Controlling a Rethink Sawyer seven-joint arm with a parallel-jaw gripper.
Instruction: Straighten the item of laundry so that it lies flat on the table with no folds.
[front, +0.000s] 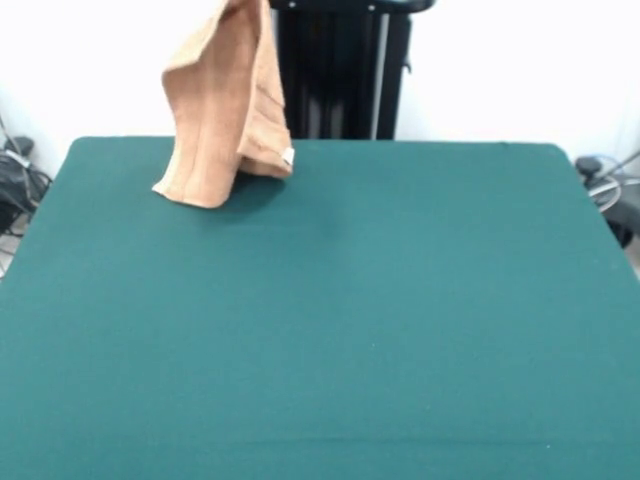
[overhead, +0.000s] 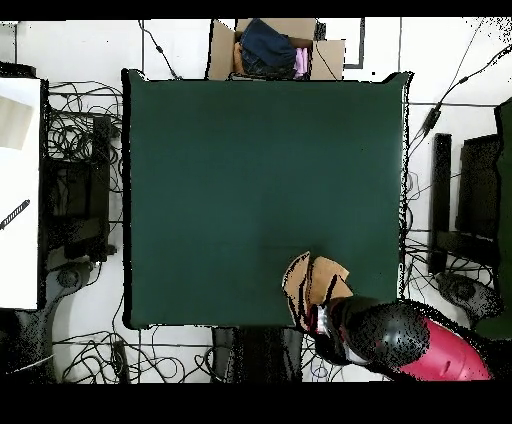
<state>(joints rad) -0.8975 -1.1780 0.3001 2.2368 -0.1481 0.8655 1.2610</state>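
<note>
Near the table's far edge in the front view, close to the robot's pedestal, the item of laundry (front: 225, 100), a light orange-tan terry towel, hangs in the air from a point above the top of the picture. It drapes down in long vertical folds, and only its lowest corner rests on the table (front: 330, 320), a wide dark green surface. A small white tag shows at one lower hem. The overhead view shows the same towel (overhead: 315, 283) bunched in upright pleats just inside the table edge nearest the robot's base, with the red and black arm (overhead: 420, 345) reaching over that edge. The gripper (overhead: 325, 318) sits directly above the gathered top of the cloth, so the towel hangs straight beneath it, apparently pinched by its upper edge. The jaws themselves are closed on the cloth. Judging by this, the task is at an early or middle stage: the towel is lifted and partly shaken out, but nothing lies flat yet. Laying it down and smoothing out the folds remains to be done.
</note>
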